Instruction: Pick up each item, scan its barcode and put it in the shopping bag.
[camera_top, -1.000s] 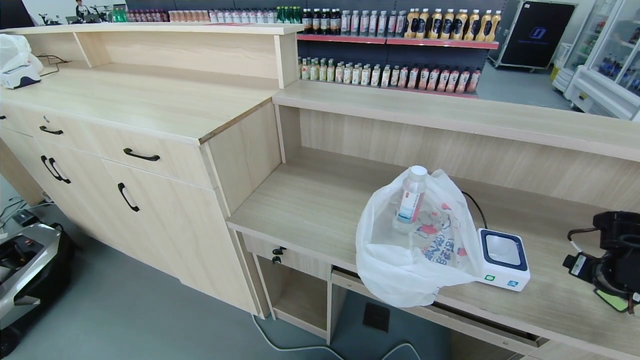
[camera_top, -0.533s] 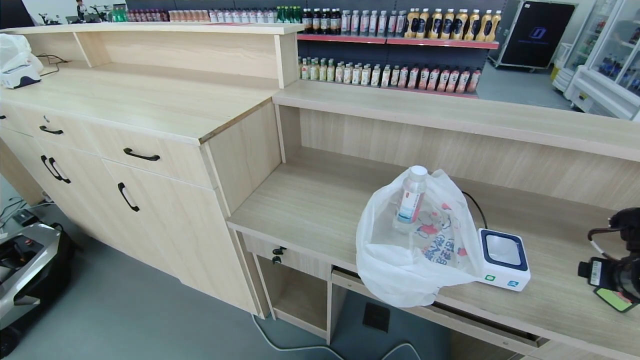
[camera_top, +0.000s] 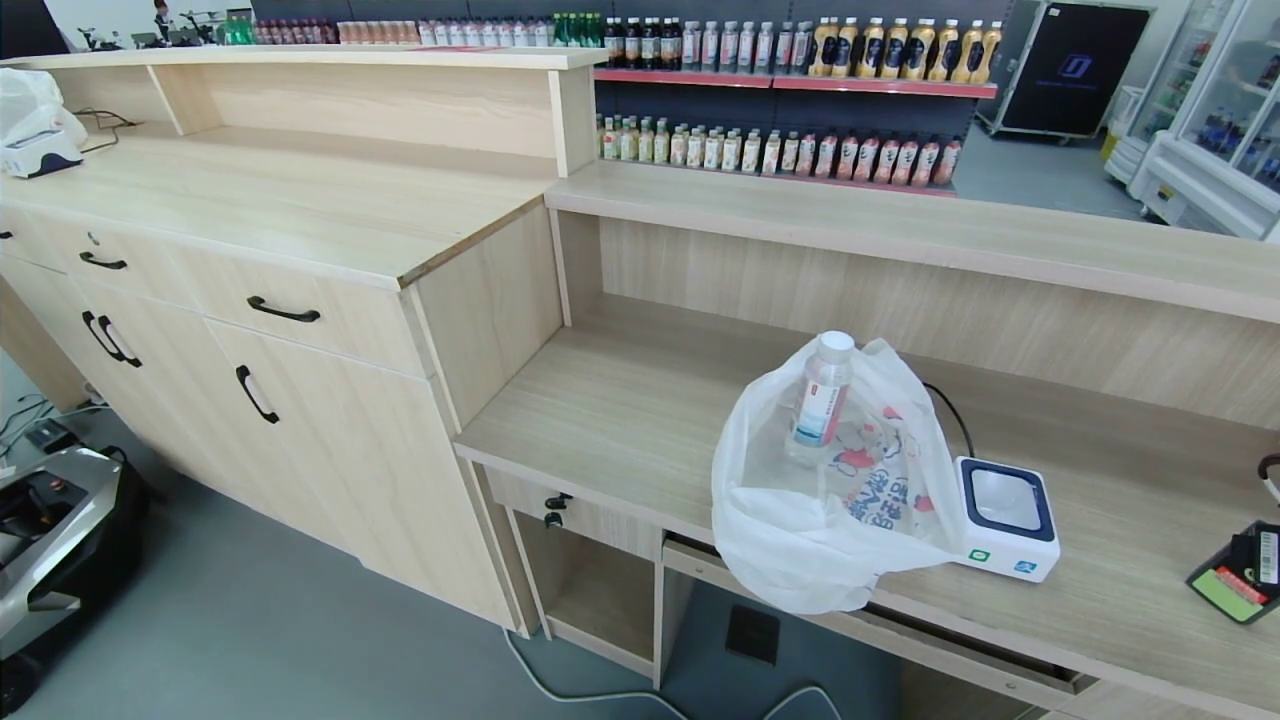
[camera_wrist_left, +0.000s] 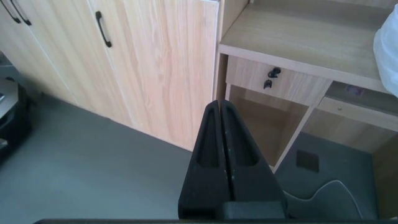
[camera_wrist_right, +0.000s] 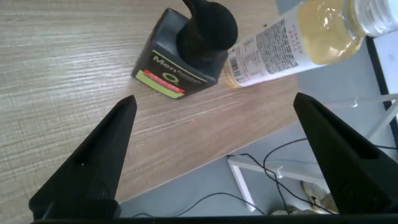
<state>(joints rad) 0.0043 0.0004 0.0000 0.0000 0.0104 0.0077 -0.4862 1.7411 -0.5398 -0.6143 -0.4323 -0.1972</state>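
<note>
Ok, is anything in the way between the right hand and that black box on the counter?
Nothing visible is. The right hand is open over the counter, with the black box just beyond its fingertips. A bottle lies right beside the box, which may crowd a grasp from that side.

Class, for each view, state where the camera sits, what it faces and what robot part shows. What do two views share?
Head: on the head, facing forward and down at the counter, bag and scanner.
Left wrist: on the left arm, facing the floor before the drawer; shut left tool shows.
Right wrist: on the right arm, facing the counter edge, box and bottle; open right tool shows.
Shared: head and right wrist see the box.
</note>
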